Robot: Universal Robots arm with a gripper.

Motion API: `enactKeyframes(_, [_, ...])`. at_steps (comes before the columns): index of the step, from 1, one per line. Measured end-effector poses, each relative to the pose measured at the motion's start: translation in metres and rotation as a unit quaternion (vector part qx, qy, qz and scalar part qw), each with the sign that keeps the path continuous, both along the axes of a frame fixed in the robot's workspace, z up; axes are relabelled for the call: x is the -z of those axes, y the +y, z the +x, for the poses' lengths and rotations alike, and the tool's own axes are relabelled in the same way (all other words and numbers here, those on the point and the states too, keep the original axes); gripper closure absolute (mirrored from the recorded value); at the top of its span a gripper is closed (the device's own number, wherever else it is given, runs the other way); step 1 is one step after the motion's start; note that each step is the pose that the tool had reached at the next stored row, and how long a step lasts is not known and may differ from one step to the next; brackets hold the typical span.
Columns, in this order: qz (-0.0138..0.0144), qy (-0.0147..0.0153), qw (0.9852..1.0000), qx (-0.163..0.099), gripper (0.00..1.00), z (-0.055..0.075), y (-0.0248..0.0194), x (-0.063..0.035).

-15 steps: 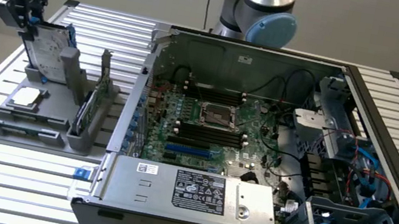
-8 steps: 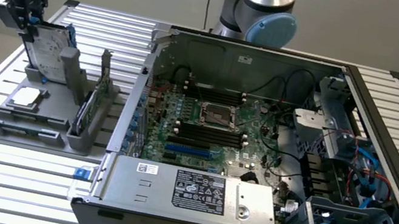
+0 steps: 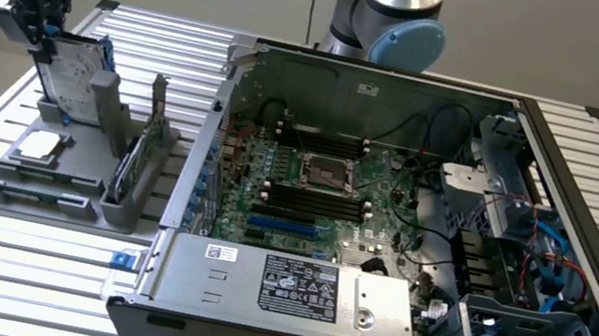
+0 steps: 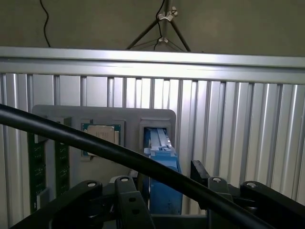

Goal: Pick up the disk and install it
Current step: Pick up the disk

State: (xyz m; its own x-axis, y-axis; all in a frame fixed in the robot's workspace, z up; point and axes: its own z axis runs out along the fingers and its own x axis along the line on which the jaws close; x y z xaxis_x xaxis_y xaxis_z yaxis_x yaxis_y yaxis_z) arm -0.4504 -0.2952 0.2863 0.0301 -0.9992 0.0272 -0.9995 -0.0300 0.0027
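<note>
Ribbed silver metal table (image 3: 11, 265) holds one open grey computer case (image 3: 593, 183). At the exterior view's left, one flat silver-grey metal disk (image 3: 74, 77) with blue rails stands in one grey plastic holder (image 3: 65, 173), one black gripper (image 3: 47, 40) spread wide at its top.

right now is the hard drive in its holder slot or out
In: hard drive stands on edge in the grey holder, open gripper straddling its top.

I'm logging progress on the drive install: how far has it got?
Done: the pincer is at the disk, straddling its top edge, jaws open. In hand: nothing lifted; the disk stands upright in its grey holder. Left: gripping, lifting and fitting it into the open computer case.
</note>
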Motion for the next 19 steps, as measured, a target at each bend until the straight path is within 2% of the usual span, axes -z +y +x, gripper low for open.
enactKeyframes(2, [-0.0003,0.0001,1.0000,0.000,0.48,0.0000,0.0000,0.0002])
enactKeyframes(3, [-0.0005,0.0002,1.0000,0.000,0.55,0.0000,0.0000,0.0003])
enactKeyframes(10, [-0.0022,0.0006,1.0000,0.000,0.57,0.0000,0.0000,0.0007])
enactKeyframes(11, [-0.0025,0.0006,1.0000,0.000,0.64,0.0000,0.0000,0.0007])
enactKeyframes(19, [-0.0040,0.0010,1.0000,0.000,0.67,0.0000,0.0000,0.0009])
